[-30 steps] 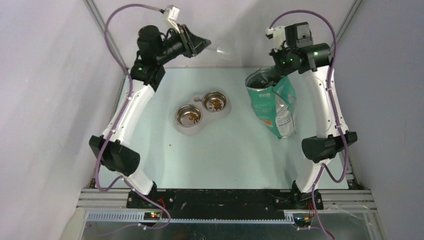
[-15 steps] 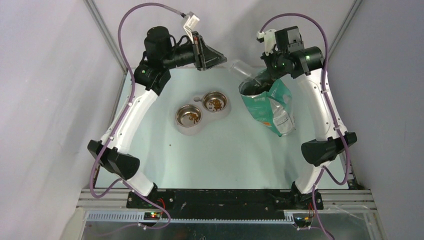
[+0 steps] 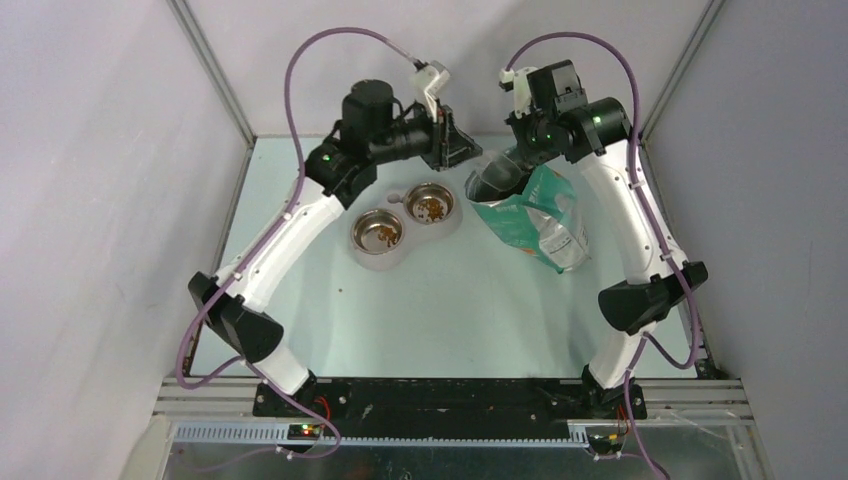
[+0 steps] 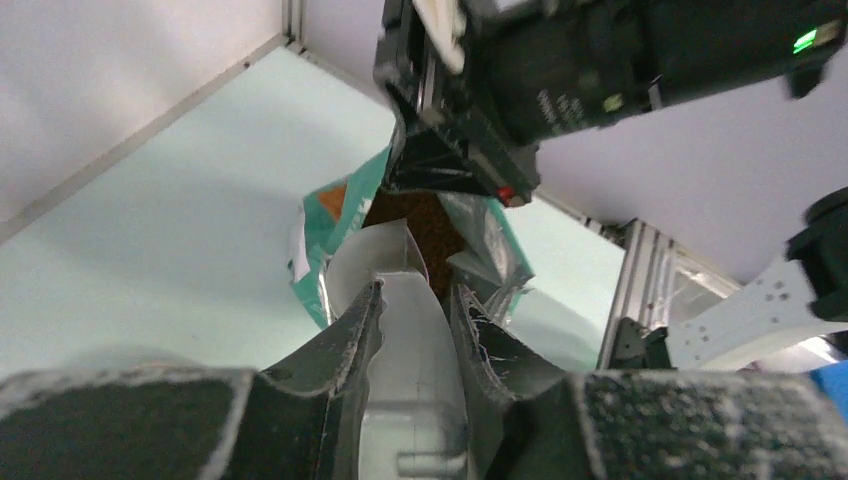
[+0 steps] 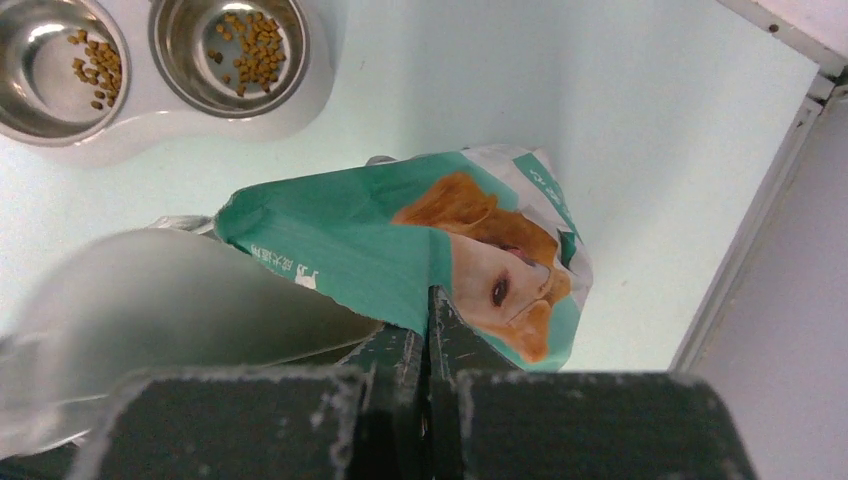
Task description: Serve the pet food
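Note:
Brown kibble (image 3: 430,207) lies in both steel bowls (image 3: 378,231) of a double feeder, also in the right wrist view (image 5: 252,47). More kibble (image 4: 432,232) shows inside the open teal-green bag (image 3: 535,215). My left gripper (image 4: 415,300) is shut on the handle of a clear plastic scoop (image 4: 395,262), whose cup reaches into the bag's mouth (image 3: 490,178). My right gripper (image 5: 428,310) is shut on the bag's top edge (image 5: 400,250) and holds it open and tilted.
The grey feeder base (image 3: 445,228) sits left of the bag. The enclosure's back wall and metal frame (image 3: 215,75) are close behind both wrists. The two wrists are clearly apart, only the right one at the bag.
My left gripper has swung right with the scoop, from the back wall to the bag's mouth. My right gripper has drawn the bag's top leftward, tilting it toward the scoop.

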